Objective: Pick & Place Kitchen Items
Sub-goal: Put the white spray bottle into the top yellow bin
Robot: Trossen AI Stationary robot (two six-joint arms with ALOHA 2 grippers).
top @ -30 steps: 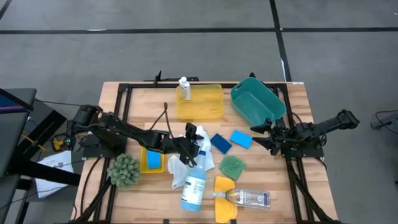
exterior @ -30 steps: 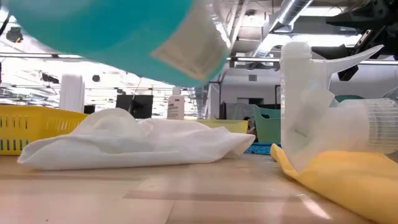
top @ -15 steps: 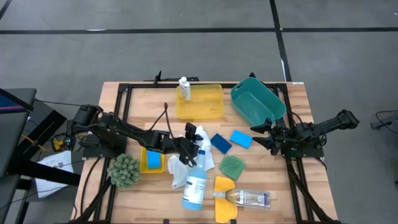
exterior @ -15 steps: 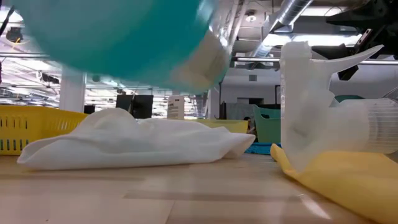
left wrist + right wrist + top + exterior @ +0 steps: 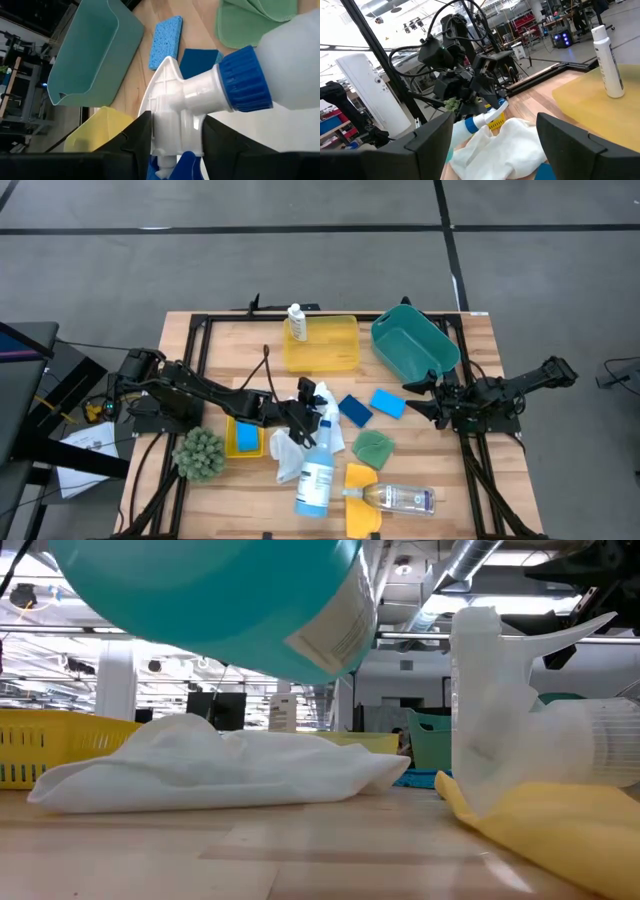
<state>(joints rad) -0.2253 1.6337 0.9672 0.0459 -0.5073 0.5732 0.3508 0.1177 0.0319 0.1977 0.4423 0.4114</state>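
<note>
Right then, step in hand: the left gripper (image 5: pixel 172 145) had the blue-liquid spray bottle (image 5: pixel 316 477) by its white trigger head, mid-worktop, over the white cloth (image 5: pixel 215 768).
Left jaws: part-closed, one dark finger on each side of the sprayer neck, pressed against it in the left wrist view.
Bottle: body hung off the worktop in the low view, tilted, base toward the front edge.
Doing it well: a head-only hold leaves a heavy liquid-filled body swinging, so a slow, level carry looked wise, with the grip firm before any travel.
Watch for: the white cloth directly beneath could snag and drag along.
Clearance: blue sponges (image 5: pixel 370 406) and green cloth (image 5: pixel 374 447) lay just beside the path toward the teal bin (image 5: pixel 413 342).
Right gripper (image 5: pixel 415 399): parked near the bin, jaws wide apart, holding nothing.
Destination: not settled from these views.
</note>
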